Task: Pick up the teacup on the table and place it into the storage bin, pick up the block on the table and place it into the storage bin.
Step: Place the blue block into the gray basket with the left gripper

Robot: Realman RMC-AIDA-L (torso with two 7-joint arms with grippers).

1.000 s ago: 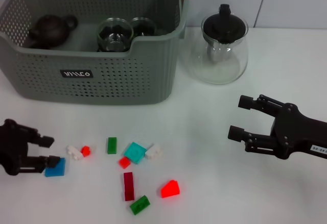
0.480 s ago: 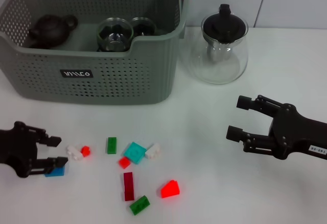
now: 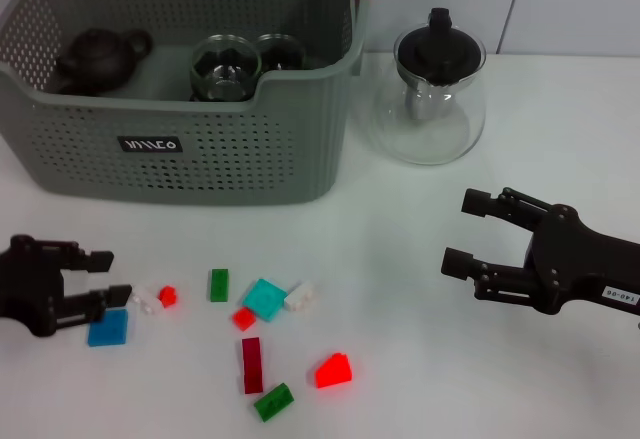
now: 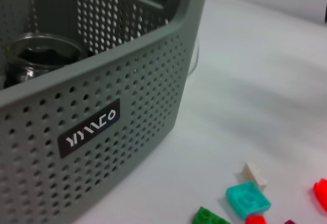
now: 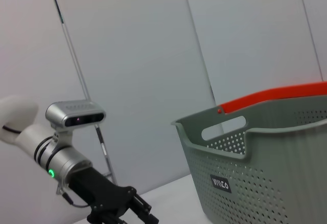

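left gripper (image 3: pixel 108 275) – jaws released, just above blue block (image 3: pixel 107 328) | right gripper (image 3: pixel 468 232) – jaws released, idle over bench (image 3: pixel 420 289) | storage bin (image 3: pixel 180 159) – teapot, cups inside

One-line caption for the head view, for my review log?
Open left end effector hovers by a blue block near the grey storage bin; right end effector waits open.
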